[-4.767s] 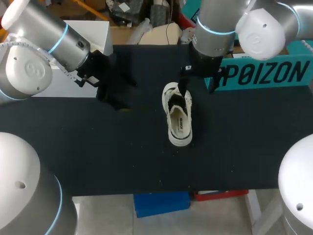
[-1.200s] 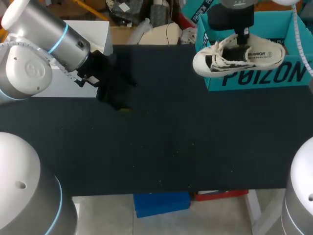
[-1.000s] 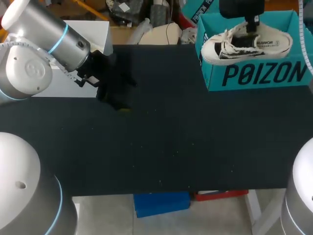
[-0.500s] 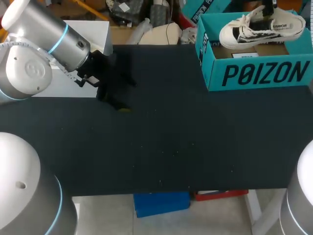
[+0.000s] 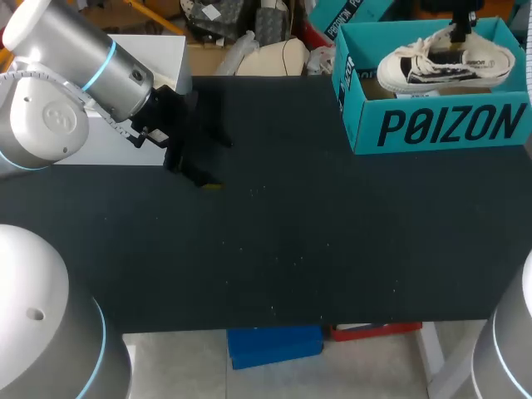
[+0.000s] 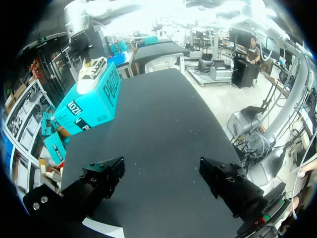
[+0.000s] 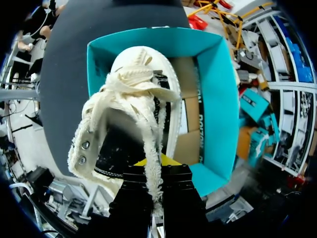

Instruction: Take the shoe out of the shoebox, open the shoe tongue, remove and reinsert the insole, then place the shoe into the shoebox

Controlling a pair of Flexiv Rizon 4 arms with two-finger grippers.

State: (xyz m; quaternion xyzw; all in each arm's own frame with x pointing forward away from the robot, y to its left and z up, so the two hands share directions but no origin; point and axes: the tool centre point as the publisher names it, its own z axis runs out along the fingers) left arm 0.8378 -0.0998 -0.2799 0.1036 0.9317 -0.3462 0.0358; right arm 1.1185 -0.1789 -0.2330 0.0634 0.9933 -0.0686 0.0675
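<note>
— Teal shoebox (image 5: pixel 432 125): what is standing around it?
— It is sitting open-topped at the far right corner of the black table (image 5: pixel 291 249). Its four walls are standing below the shoe. A white box (image 5: pixel 158 58) is sitting at the far left, well apart, just beside the left arm.
— Where is the shoe (image 5: pixel 445 65) being held?
— The right gripper (image 7: pixel 157 166) is pinching it at the tongue and laces, with fingers pressing from two sides. The shoe is hanging sole down within the box's outline, with its toe pointing toward the left wall. The sole is not touching the cardboard floor.
— And the left gripper (image 6: pixel 161 181)?
— It is hovering over the table's left part, with fingers spread wide and only bare table showing between them.
— What is differing from the earlier frames?
— 4.8 s ago the shoe was lying on the table's middle, with the right gripper at its opening. 1.2 s ago it was being carried in front of the box's printed wall. Now it is hanging past that wall, over the opening. The left arm is showing no shift.
</note>
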